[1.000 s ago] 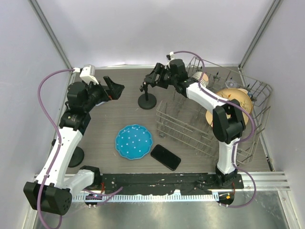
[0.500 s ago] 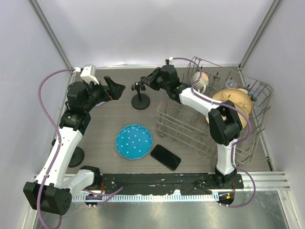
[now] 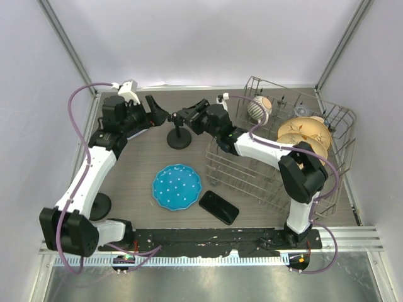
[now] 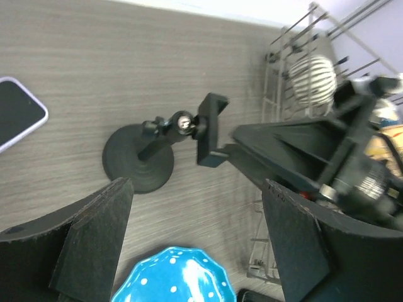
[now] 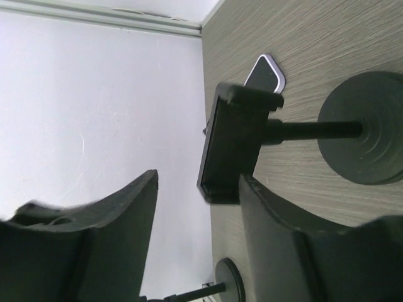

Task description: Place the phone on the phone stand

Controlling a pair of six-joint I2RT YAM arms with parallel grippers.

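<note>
Both open-jawed, left gripper point(image 4: 196, 185) and right gripper point(image 5: 198, 177) flank phone stand point(image 3: 179, 130); light-edged phone point(image 4: 16, 116) lies flat past its base, nearer left gripper; dark phone point(image 3: 219, 207) well apart.

1. The phone point(image 3: 219, 207) is glossy black; the phone stand point(image 3: 179, 133) is matt black from base to clamp.
2. The plate point(image 3: 176, 186) is bright blue, speckled with white dots.
3. The table point(image 3: 145, 165) shows grey-brown wood grain.
4. The wire rack point(image 3: 242, 173) is silver-grey. It holds a cup point(image 3: 256, 111) striped black and white, and tan plates point(image 3: 305, 131) with darker brown markings.
5. The arms point(image 3: 94, 176) are white with black joints, trailing purple cables point(image 3: 71, 107).
</note>
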